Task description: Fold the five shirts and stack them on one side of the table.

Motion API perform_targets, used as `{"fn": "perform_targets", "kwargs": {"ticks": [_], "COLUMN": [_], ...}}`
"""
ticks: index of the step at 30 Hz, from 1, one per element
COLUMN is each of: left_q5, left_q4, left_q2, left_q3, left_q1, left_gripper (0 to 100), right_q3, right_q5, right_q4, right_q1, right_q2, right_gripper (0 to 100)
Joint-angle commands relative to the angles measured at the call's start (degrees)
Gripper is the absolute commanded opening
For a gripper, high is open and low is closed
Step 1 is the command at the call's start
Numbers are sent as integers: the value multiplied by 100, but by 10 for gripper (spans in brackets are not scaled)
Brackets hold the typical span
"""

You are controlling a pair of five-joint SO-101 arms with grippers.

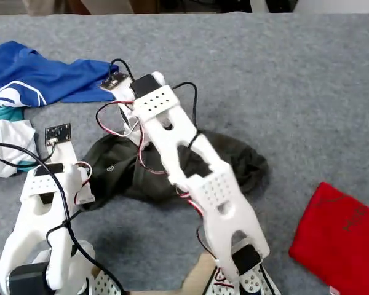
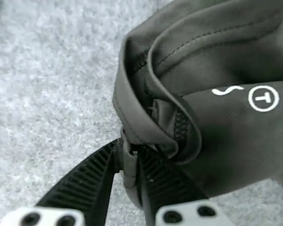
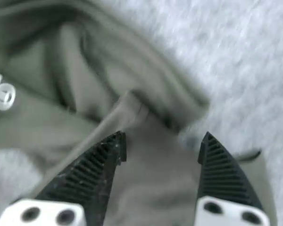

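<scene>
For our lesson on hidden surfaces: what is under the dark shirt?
Grey table shows all around the dark shirt, so it lies on that. Anything else beneath is covered by the cloth. The left gripper pinches its edge; the right gripper is open above it.

Robotics test bench, probably a lab or workshop: grey felt-covered table (image 1: 307, 74) carrying two white plastic arms (image 1: 190, 160) with exposed wiring (image 1: 195, 101) and small circuit boards (image 1: 58, 133).

Grey felt-covered table (image 1: 307, 74), dim strip of room beyond its far edge.
</scene>
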Motion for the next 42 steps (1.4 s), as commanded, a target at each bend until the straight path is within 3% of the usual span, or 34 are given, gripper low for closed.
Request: {"fn": "perform_targets", "kwargs": {"ticks": [1, 6, 12, 20, 23, 29, 37, 42], "left_q5": [53, 53, 53, 53, 53, 53, 18, 18], "left_q4": [-132, -141, -141, -141, -114, -114, -132, -132], "left_q2": [-110, -110, -110, -110, -110, -110, -110, -110], "left_q3": [18, 18, 18, 26, 35, 44, 26, 26], "left_q1": [18, 18, 18, 18, 18, 18, 26, 26], "left_gripper": [18, 18, 18, 18, 18, 18, 18, 18], "right_q3": [-954, -857, -611, 1138, 1613, 1780, 1226, 1068], "right_q5": [-79, -79, 132, 958, 1169, 1662, 2048, 2066], "right_q4": [141, 149, 149, 149, 141, 123, 132, 132], "right_q1": [-136, -277, -101, -198, -215, -224, -321, -259], "right_q2": [321, 215, -277, -1209, -1411, -1631, -1613, -1613], "right_gripper": [260, 246, 116, 311, 312, 226, 2, 9]}}
